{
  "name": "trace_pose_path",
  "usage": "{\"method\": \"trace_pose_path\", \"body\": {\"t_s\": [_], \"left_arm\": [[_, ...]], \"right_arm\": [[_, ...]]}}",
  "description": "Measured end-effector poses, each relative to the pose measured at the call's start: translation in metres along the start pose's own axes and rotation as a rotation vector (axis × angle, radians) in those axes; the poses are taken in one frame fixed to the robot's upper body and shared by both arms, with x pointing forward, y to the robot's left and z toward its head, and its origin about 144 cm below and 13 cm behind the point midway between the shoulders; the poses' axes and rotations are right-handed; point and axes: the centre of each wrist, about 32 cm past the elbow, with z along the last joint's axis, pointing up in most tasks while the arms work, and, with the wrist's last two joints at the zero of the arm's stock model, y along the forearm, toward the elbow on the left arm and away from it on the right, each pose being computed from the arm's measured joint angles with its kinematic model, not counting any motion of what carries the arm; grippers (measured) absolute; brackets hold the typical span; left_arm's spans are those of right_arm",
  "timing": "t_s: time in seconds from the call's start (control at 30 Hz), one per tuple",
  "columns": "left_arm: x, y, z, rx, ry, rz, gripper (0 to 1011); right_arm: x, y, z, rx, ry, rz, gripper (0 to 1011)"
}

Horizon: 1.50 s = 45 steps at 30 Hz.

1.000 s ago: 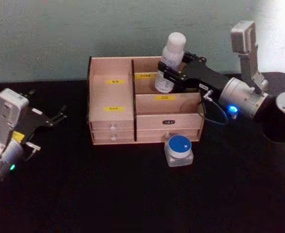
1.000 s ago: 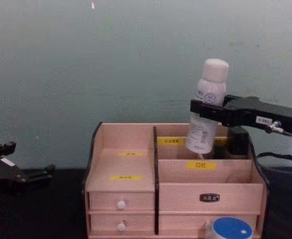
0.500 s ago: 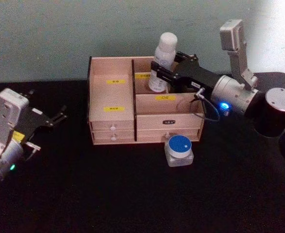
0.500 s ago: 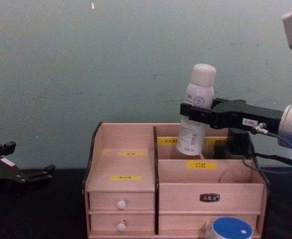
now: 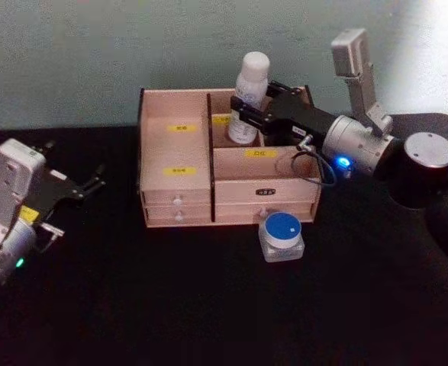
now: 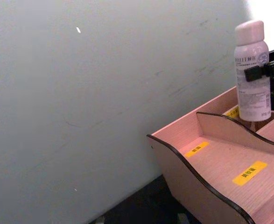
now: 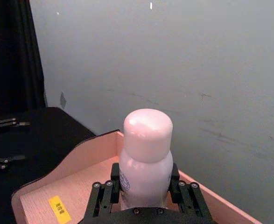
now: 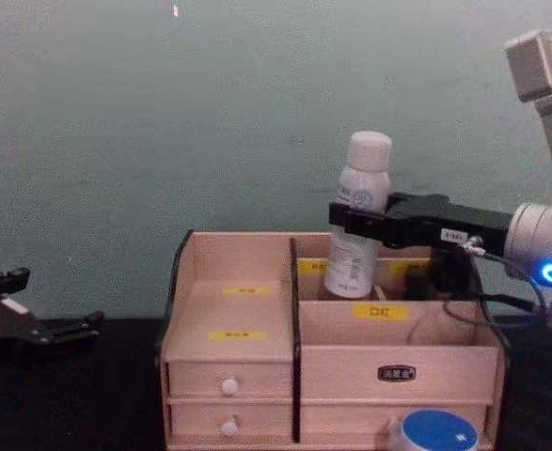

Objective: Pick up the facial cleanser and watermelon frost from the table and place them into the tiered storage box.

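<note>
- Over the rear right compartment of the tiered storage box (image 5: 265,179), the right gripper (image 7: 144,198) holds a white bottle (image 8: 364,174) with a rounded cap. Its fingers are clamped on either side of the bottle's body, below the shoulder.
- We see the bottle's base still up at the opening of that compartment, close to the centre divider. It does not yet touch the floor of the compartment.
- We read the bottle as leaning slightly, with the cap towards the arm's side. We would bring it upright before letting go, so that it does not tip against the divider or the back wall.
- We would lower it until the base is seated, then spread the fingers only enough to clear the sides. We would then draw the gripper back along its own approach line, away from the cap.
- We cannot tell from the label whether this bottle is the cleanser or the watermelon frost.
- A blue-lidded jar (image 5: 282,232) sits on the black table (image 5: 170,305), just in front of the box's lower right drawer. We judge it to be the second item, not yet placed.
- Well to the left of the box, the left gripper (image 5: 94,179) is parked above the table, with its fingers apart and holding nothing.
</note>
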Motion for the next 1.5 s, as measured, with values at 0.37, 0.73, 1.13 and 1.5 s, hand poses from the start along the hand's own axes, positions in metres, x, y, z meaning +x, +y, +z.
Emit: {"method": "trace_pose_path", "body": {"t_s": [0.37, 0.73, 1.13, 1.5], "left_arm": [[0.000, 0.000, 0.000, 0.000, 0.000, 0.000, 1001], [0.000, 0.000, 0.000, 0.000, 0.000, 0.000, 1001], [0.000, 0.000, 0.000, 0.000, 0.000, 0.000, 1001], [0.000, 0.000, 0.000, 0.000, 0.000, 0.000, 1001]], "right_arm": [[0.000, 0.009, -0.005, -0.023, 0.001, -0.004, 589], [0.001, 0.012, -0.009, -0.045, 0.003, -0.010, 589], [0.001, 0.013, -0.014, -0.070, 0.006, -0.022, 589], [0.002, 0.012, -0.016, -0.086, 0.014, -0.036, 589]]}}
